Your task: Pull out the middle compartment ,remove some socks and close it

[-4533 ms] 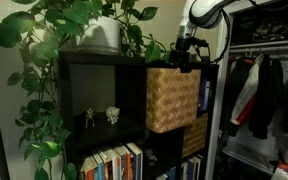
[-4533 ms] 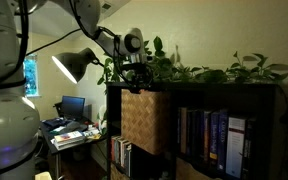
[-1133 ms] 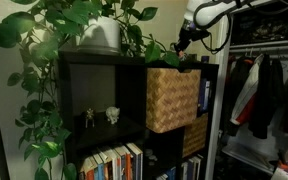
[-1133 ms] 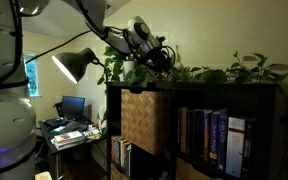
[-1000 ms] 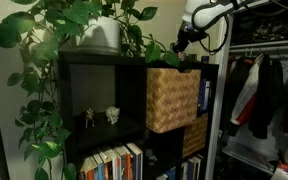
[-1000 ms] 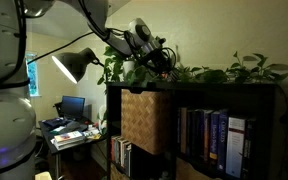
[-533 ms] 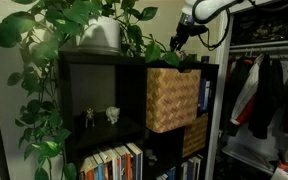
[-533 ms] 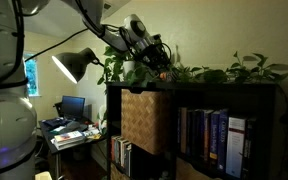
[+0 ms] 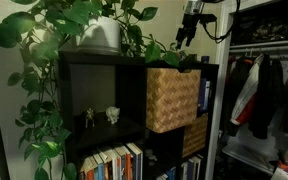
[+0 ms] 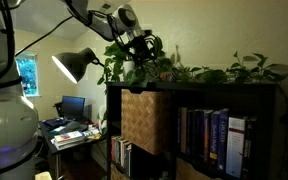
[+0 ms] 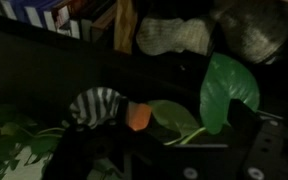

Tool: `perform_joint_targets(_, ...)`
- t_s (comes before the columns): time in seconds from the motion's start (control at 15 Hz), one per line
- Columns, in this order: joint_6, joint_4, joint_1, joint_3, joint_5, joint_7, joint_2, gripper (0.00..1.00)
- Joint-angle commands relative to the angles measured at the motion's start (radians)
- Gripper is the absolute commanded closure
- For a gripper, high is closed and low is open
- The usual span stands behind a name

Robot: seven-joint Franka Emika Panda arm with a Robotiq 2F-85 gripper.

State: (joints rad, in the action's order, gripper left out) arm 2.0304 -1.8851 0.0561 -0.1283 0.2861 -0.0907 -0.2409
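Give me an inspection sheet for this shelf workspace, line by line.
Surface: black shelf, its top crowded with leafy plants.
Job's things: basket sticks out of its cell; the wrist view shows a pale sock bundle and a striped sock beside leaves.
Clutter: figurines, books, smaller basket.
Grippers: hand above the shelf top, open, holding nothing.
Cables: several dark cables by the arm.
Surroundings: clothes hanging beside the shelf; lamp and monitor beyond it.
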Motion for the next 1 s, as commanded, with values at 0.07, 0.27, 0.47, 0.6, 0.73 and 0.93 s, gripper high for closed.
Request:
perform_joint_targets(0.07, -0.129, -0.008, 0.022, 0.026, -0.156, 0.094, -0.008, 0.00)
perform_joint_targets(0.27, -0.144, -0.028, 0.012, 0.031, -0.184, 0.089, 0.008, 0.00)
perform_joint_targets(0.47, -0.127, -0.056, 0.006, 0.045, -0.208, 0.088, 0.039, 0.00)
perform_joint_targets(0.6, -0.109, -0.074, 0.003, 0.055, -0.220, 0.092, 0.063, 0.00)
perform_joint_targets(0.73, -0.090, -0.096, 0.004, 0.064, -0.240, 0.109, 0.084, 0.00)
perform_joint_targets(0.93, 0.004, -0.145, 0.002, 0.074, -0.256, 0.129, 0.105, 0.00)
